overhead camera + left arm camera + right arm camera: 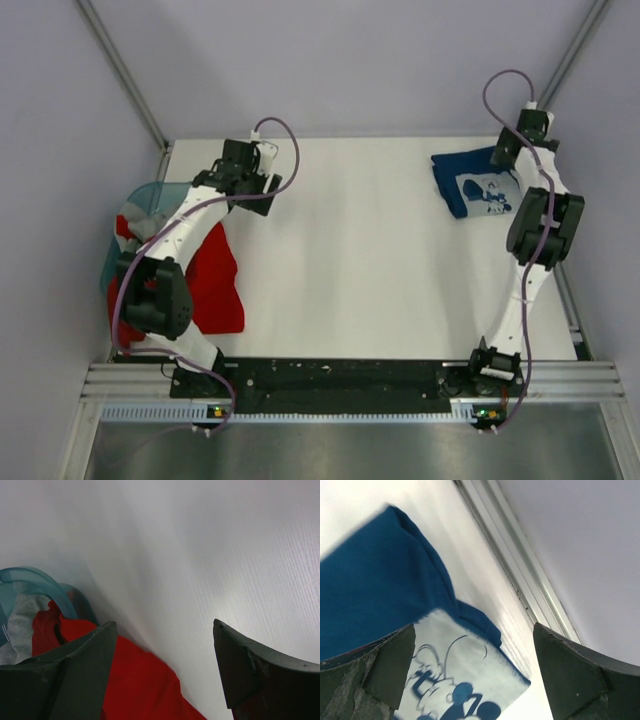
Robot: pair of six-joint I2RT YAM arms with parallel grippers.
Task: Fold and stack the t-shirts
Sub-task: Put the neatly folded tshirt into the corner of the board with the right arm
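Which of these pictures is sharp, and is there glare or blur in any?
Top view: evenly lit and sharp, only faint shadows on the table. Left wrist view: a soft bright sheen on the table, the red t-shirt slightly soft. Right wrist view: the upper edge of the blue t-shirt is smeared.

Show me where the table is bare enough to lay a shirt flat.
The wide middle of the table, between the red shirt and the blue shirt, is bare. The left edge is crowded: basket, red shirt, left arm.
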